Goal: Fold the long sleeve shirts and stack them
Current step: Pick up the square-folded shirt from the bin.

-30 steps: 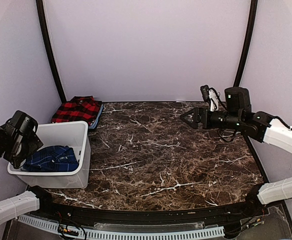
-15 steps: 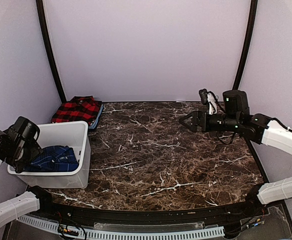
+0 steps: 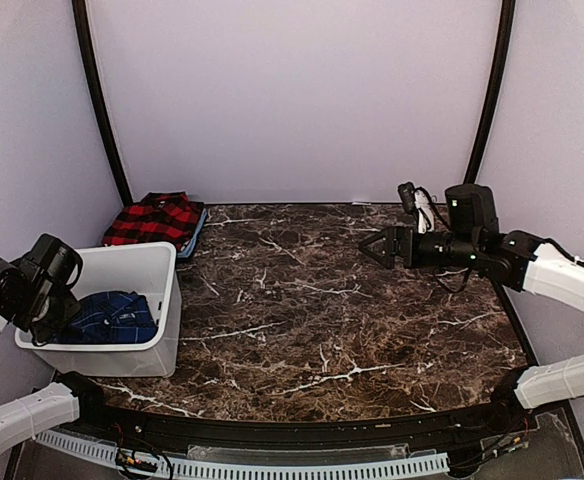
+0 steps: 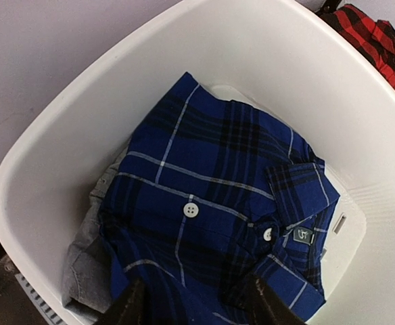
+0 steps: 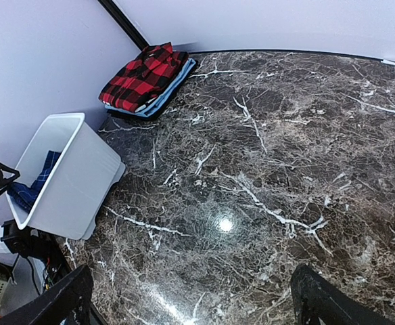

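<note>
The dark blue plaid shirt (image 4: 218, 196) with white buttons lies crumpled in the white bin (image 4: 62, 135) at the table's left edge (image 3: 107, 315). My left gripper (image 4: 197, 298) reaches down into the bin. Its fingers are partly drawn together and press into the blue cloth near the shirt's lower edge, still apart. The red-and-black shirt (image 3: 155, 220) lies folded at the back left corner, also in the right wrist view (image 5: 143, 78). My right gripper (image 3: 380, 245) hovers open and empty above the table's right side, fingers spread wide (image 5: 194, 294).
A grey garment (image 4: 82, 264) lies under the blue shirt in the bin (image 3: 122, 262). A light blue folded cloth (image 5: 170, 84) sits beneath the red-and-black shirt. The dark marble table (image 3: 322, 300) spreads between the bin and the right arm. Walls close in on three sides.
My left gripper has sunk lower into the bin and its fingers have drawn closer together over the blue shirt. The right arm has shifted only slightly.
</note>
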Motion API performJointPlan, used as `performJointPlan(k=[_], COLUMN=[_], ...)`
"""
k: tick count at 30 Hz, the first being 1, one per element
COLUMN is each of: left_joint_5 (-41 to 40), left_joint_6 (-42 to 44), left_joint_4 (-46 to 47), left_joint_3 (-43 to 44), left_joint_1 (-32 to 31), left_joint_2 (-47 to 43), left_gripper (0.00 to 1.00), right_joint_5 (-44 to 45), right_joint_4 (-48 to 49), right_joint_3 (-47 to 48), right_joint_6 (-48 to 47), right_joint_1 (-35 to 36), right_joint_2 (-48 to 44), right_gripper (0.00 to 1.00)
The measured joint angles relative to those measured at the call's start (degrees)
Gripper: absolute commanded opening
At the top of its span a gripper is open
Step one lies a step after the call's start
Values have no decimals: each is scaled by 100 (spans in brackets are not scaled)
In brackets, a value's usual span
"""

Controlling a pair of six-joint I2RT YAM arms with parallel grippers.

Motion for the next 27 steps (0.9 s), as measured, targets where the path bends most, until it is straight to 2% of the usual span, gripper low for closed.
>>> performJointPlan(k=[3,5,7,11,15,23,27], left_joint_5=[22,33,39,28,13,256,730], left_joint_6=[11,7,-4,-7,236,1486,2177], left_joint_4=[0,0,-2,4,184,1687,2583], left_joint_3=[-2,-4,-4,44,579,2238,3086], left_joint_1=[0,0,0,0,0,0,0], left_joint_2=[28,28,28,37,201,1217,1875], left_gripper=[25,5,0,0,0,0,0], right_joint_5=[-13,-22,-26,-37,-37,-13,63], right_joint_4=[-2,-2,-4,-2,-4,-7,-28], right_joint_3=[-22,-44,-52,-52,-52,-52,-31], right_joint_6=[0,0,2,4,13,46,59], right_joint_1=[0,0,0,0,0,0,0], right_joint_2=[-39,-83,-120,-164,-170,-170,-170], right_gripper=[99,99,98,99,99,99,99])
